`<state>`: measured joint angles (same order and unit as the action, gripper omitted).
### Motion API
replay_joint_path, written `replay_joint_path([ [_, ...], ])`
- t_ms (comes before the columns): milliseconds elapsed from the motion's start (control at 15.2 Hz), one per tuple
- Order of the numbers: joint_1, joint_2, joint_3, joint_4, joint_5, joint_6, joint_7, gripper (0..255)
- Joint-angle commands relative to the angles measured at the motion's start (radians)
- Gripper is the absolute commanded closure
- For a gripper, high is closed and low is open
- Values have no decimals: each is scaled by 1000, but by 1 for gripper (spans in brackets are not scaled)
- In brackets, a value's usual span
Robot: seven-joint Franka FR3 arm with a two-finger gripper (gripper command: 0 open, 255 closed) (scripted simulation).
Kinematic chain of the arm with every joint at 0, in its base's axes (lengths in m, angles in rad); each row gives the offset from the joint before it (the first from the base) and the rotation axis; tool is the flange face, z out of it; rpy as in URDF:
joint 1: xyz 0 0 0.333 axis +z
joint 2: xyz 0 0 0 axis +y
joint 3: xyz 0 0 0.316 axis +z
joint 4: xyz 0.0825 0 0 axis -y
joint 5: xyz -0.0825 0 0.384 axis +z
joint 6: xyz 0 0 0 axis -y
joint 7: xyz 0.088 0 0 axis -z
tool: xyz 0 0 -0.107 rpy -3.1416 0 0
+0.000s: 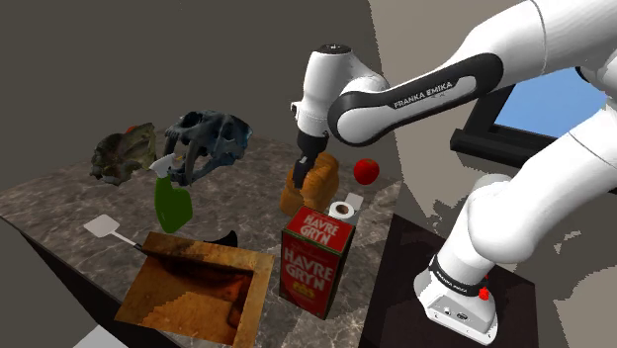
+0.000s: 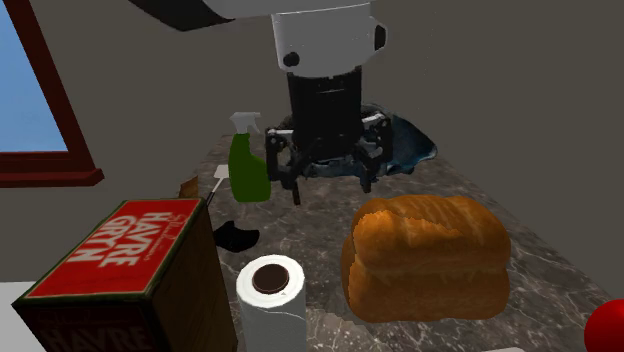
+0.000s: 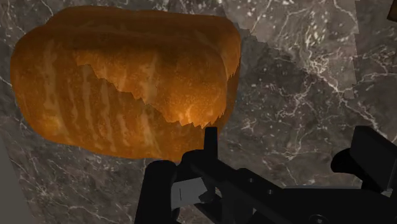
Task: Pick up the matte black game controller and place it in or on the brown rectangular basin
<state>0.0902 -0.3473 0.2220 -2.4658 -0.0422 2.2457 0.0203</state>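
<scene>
The black game controller [image 1: 225,240] lies flat on the marble counter against the far rim of the brown rectangular basin [image 1: 178,294]. In the second exterior view the controller [image 2: 237,238] sits between a red box and a green spray bottle. My gripper [image 1: 300,181] hangs open above the counter, just behind a loaf of bread [image 1: 316,183], well away from the controller. Its fingers [image 2: 297,190] stand apart with nothing between them, above and behind the loaf [image 2: 425,255]. In the wrist view the loaf [image 3: 127,76] lies just ahead of the open gripper [image 3: 267,162].
A red Havre Gryn box [image 1: 316,259] and a paper roll [image 1: 344,210] stand between the loaf and the basin. A green spray bottle [image 1: 173,203], a skull [image 1: 208,138], a mossy lump [image 1: 124,153], a white spatula [image 1: 104,229] and a red apple [image 1: 367,170] share the counter.
</scene>
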Motion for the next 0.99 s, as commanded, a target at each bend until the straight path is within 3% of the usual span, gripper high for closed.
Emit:
replay_joint_path([
  [0, 4, 76, 27, 25, -14, 59, 32, 0],
  [528, 19, 368, 102, 166, -149, 223, 179, 0],
  [924, 76, 592, 103, 325, -295, 288, 304, 0],
])
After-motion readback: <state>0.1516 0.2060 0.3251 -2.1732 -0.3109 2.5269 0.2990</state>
